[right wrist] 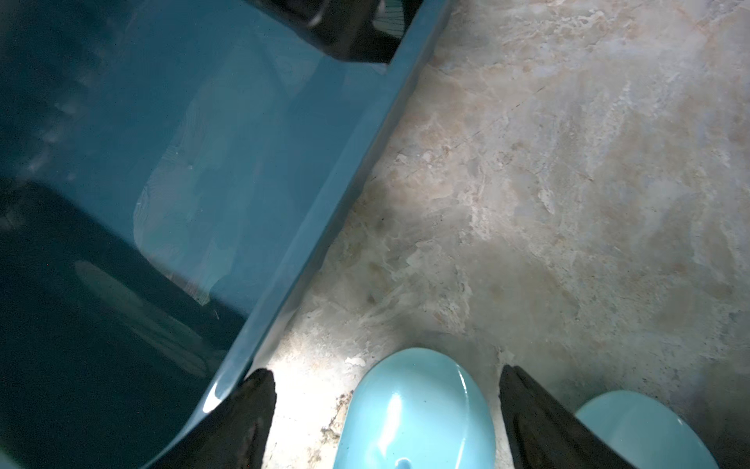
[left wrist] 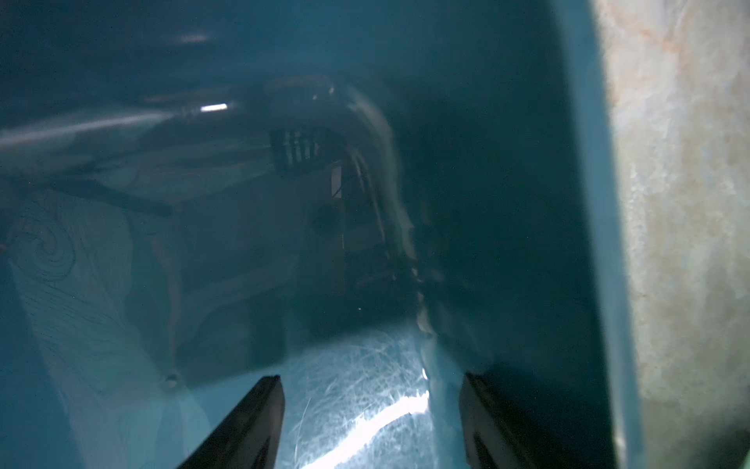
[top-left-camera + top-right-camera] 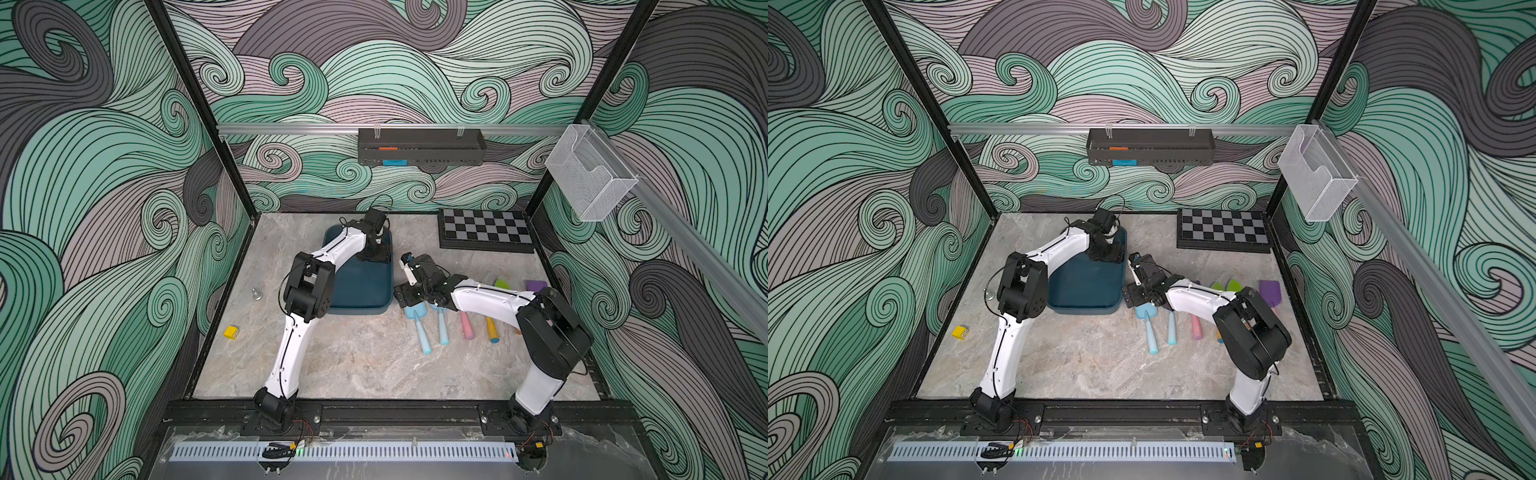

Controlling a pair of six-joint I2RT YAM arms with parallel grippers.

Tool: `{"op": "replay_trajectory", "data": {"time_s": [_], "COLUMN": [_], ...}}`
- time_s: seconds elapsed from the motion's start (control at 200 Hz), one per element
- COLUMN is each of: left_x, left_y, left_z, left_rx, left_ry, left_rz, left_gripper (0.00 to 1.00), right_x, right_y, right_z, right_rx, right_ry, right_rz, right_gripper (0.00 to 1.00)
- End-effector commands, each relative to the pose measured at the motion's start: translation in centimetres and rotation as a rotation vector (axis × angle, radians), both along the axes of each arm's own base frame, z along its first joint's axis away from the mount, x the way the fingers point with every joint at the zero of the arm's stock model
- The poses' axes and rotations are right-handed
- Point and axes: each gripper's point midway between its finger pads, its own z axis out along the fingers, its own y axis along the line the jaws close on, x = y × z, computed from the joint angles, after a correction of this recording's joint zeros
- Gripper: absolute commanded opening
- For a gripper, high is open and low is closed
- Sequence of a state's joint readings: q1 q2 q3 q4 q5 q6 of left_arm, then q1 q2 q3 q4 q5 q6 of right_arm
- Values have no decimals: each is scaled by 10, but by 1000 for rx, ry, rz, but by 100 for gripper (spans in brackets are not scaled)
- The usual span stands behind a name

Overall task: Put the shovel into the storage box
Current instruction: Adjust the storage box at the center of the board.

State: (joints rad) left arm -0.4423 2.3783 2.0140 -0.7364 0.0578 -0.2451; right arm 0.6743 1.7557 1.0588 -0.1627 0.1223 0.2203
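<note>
The right gripper (image 1: 385, 369) holds its fingers released astride the pale blue shovel (image 1: 414, 410), which lies mid-way across the counter (image 3: 353, 365) just beside the storage box (image 1: 324, 203), while the left gripper (image 2: 371, 377), fingers parted and empty, hangs inside the box's far end.

A marbled grey-beige bench (image 3: 365, 365) is shown in both top views. The storage box (image 3: 361, 291) is set flat on it. Just beside the box's right side, a light blue shovel (image 3: 419, 326) is laid with its blade toward the box's far end, and a second light blue shovel (image 3: 443, 328) is laid next to it, further from the box. Further right again, a pink handle (image 3: 466, 325), a yellow handle (image 3: 491, 330), a green blade (image 3: 502, 284) and a purple blade (image 3: 536, 285) are seen, each partly hidden. A chessboard (image 3: 486, 230) is placed beyond the box's far right corner. Left of the box, well apart, a small silver piece (image 3: 256, 294) is found, and a yellow cube (image 3: 231, 332) off its near left corner.
</note>
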Motion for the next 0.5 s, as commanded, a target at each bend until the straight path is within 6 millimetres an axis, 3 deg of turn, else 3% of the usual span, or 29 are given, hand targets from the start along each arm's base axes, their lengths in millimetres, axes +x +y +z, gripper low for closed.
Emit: {"op": "replay_trajectory", "data": {"time_s": [0.0,0.35,0.495], "left_x": [2,-12,-6], "left_y": [-21,-44,-24], "left_z": [7,13,26], "left_rx": [-42,-54,12], "left_ry": [-18,-20,-62], "left_rz": [-51,-87,-10], "left_gripper": [73,74,76], "right_x": [-7,-24,-36], "right_y": [2,-14,-28], "right_z": [6,26,44], "right_rx": [-1,1,6], "right_ry": [-14,-59,-89], "right_rz": [12,-19,-39], "right_gripper": [90,91,91]}}
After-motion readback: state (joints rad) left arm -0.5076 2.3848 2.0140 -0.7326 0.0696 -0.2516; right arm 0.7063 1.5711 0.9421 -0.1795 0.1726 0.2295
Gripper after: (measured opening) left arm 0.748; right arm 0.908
